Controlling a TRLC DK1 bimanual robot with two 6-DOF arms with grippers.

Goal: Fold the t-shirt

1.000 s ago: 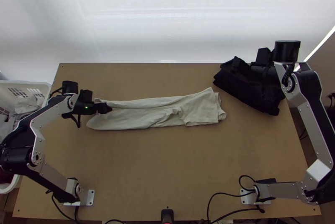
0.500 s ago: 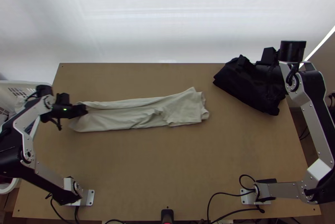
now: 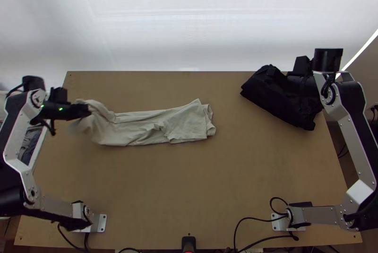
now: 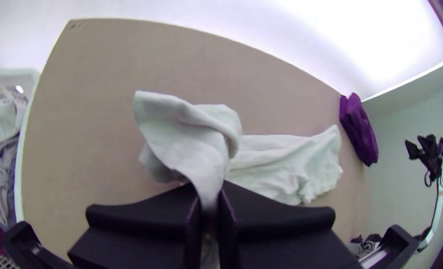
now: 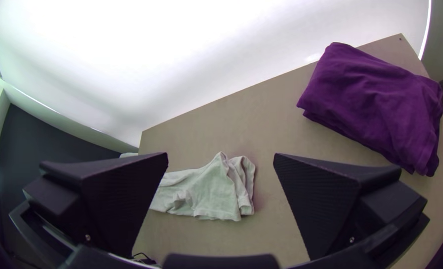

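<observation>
You've dragged the t-shirt (image 3: pixel 141 127) onto the table's (image 3: pixel 189 196) left side and raised its end, pinched in your left gripper (image 4: pixel 210 192), probably readying another fold; your right gripper (image 5: pixel 221 159) is spread.

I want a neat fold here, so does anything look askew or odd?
Yes, the pale t-shirt: its end in the left gripper is bunched and raised, and its middle is wrinkled, so it lies unevenly.

A dark cloth (image 5: pixel 373 102) lies folded far right, a white basket (image 4: pixel 13 76) (laundry (image 4: pixel 3 162) inside) left
</observation>
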